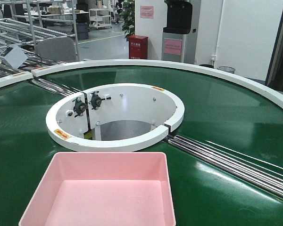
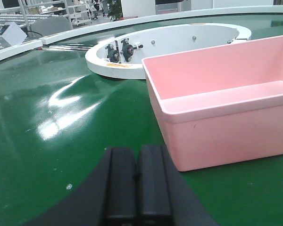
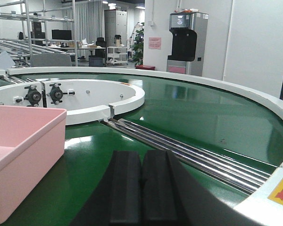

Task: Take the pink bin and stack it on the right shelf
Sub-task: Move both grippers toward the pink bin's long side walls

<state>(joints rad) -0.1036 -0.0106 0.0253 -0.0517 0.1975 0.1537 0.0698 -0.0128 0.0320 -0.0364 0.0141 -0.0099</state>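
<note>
The pink bin (image 1: 104, 193) sits empty on the green conveyor belt (image 1: 226, 108) at the near edge of the front view. It also shows in the left wrist view (image 2: 221, 103) at the right and in the right wrist view (image 3: 19, 155) at the left. My left gripper (image 2: 137, 155) is shut and empty, low over the belt just left of the bin's near corner. My right gripper (image 3: 142, 162) is shut and empty, over the belt to the right of the bin. The right shelf is out of view.
A white ring (image 1: 115, 117) surrounds the conveyor's central opening behind the bin. Metal rollers (image 1: 226, 162) cross the belt at the right. The white outer rim (image 3: 254, 99) curves round the belt. Racks and a red box (image 1: 137, 47) stand beyond.
</note>
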